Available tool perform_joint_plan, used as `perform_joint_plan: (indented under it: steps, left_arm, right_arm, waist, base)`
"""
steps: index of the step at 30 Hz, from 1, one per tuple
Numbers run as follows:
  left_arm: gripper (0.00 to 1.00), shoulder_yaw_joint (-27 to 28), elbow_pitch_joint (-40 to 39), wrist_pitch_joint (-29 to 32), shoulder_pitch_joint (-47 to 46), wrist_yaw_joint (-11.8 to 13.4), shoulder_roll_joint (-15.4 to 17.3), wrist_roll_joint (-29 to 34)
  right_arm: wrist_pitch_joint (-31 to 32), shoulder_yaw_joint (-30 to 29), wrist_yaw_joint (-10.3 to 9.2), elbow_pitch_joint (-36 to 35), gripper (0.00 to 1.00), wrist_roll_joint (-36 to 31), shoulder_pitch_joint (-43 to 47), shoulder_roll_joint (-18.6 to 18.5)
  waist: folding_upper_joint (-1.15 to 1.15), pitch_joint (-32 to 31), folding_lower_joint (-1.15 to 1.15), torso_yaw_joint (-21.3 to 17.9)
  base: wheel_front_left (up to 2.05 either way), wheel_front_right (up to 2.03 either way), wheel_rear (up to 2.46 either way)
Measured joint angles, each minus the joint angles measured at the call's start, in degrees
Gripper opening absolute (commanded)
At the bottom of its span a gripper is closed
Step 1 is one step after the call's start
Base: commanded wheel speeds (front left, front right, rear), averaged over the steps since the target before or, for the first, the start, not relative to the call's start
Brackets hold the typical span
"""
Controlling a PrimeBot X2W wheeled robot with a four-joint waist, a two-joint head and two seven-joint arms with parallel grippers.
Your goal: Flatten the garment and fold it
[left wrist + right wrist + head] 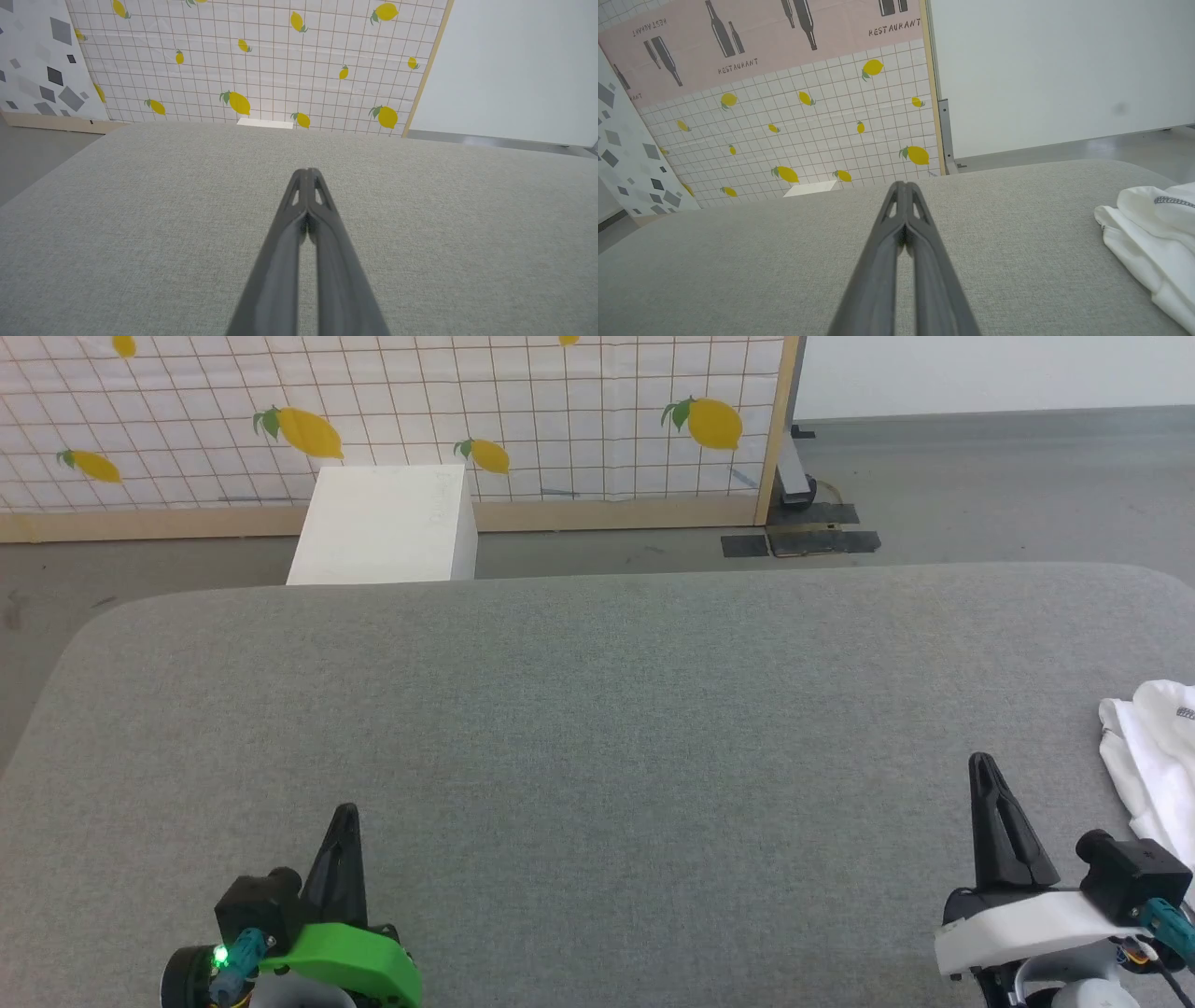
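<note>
Jaws closed and empty on both sides; the crumpled garment (1158,770) runs near-to-far at the right.

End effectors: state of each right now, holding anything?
Left end effector: closed, holding nothing.
Right end effector: closed, holding nothing; the garment lies apart from it, to its right.

The worktop (597,709) is plain pale grey. The garment (1153,765) is white with grey stitching. The left claw (344,812) and right claw (980,762) are black. The box (383,527) is white. The screen (560,420) is white, brown-gridded, with green-leaved yellow lemons.
</note>
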Motion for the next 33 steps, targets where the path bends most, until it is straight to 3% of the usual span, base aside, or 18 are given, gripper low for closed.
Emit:
perform_joint_plan:
  steps: [33]
  left_arm:
    - [0.00,0.07,-3.03,3.77,0.00,0.31,-0.02,2.09]
  right_arm:
    - [3.65,0.87,0.00,-2.27,0.00,-2.90,0.00,0.00]
  waist:
    - [0.00,0.06,0.00,0.08]
  base:
    - [0.00,0.00,0.00]
